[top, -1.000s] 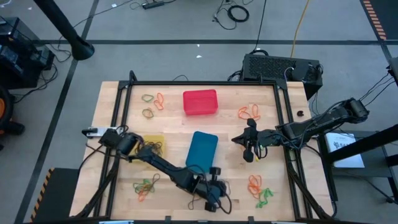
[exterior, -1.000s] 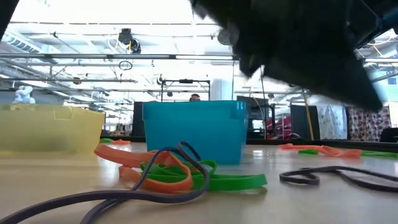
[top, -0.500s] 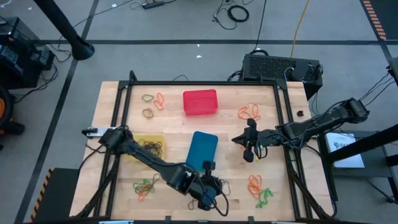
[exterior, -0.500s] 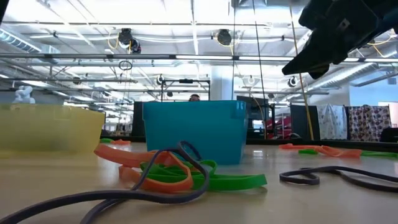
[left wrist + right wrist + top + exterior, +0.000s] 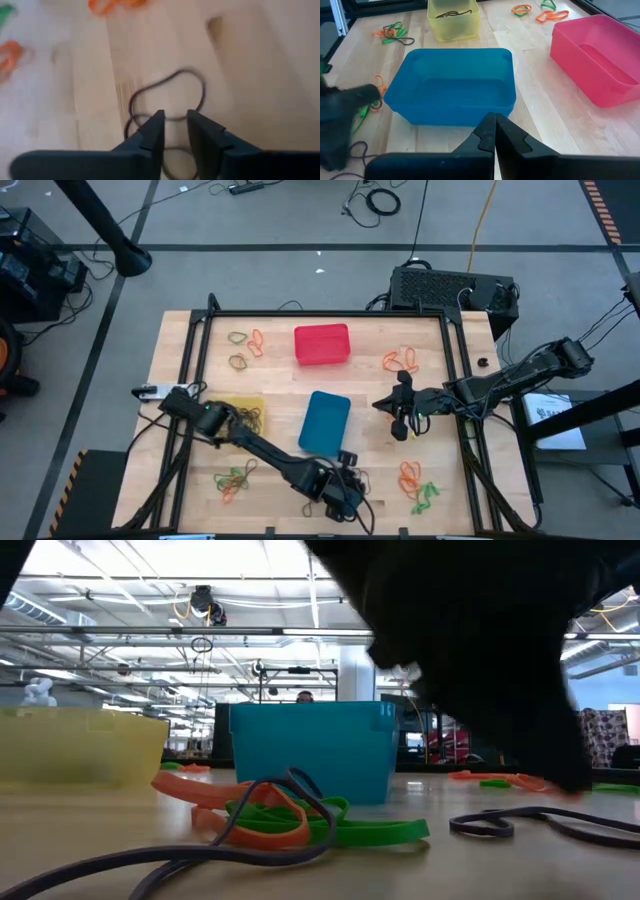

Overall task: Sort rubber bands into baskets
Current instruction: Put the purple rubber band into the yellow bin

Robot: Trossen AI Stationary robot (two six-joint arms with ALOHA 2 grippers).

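Observation:
My left gripper is open near the table's near edge, pointing down over a dark rubber band that lies flat on the wood. In the left wrist view its fingertips stand on either side of a strand of that band. My right gripper is shut and empty, waiting right of the blue basket. The red basket stands at the far middle. The yellow basket, at the left, holds dark bands. Orange and green bands lie in heaps on the table. My left gripper comes at the dark band from above, and a strand runs between its two fingertips. The band lies flat on the table. I cannot tell whether the fingers touch it.
More band heaps lie at the near left, far left and far right. In the low view a mixed heap lies in front of the blue basket. A black frame runs round the work area.
My left gripper swung slightly toward the table's left edge and rose, then came back and down over the dark bands at the near edge. In the low view the arm now reaches down close to the table. The bands and baskets have kept their places.

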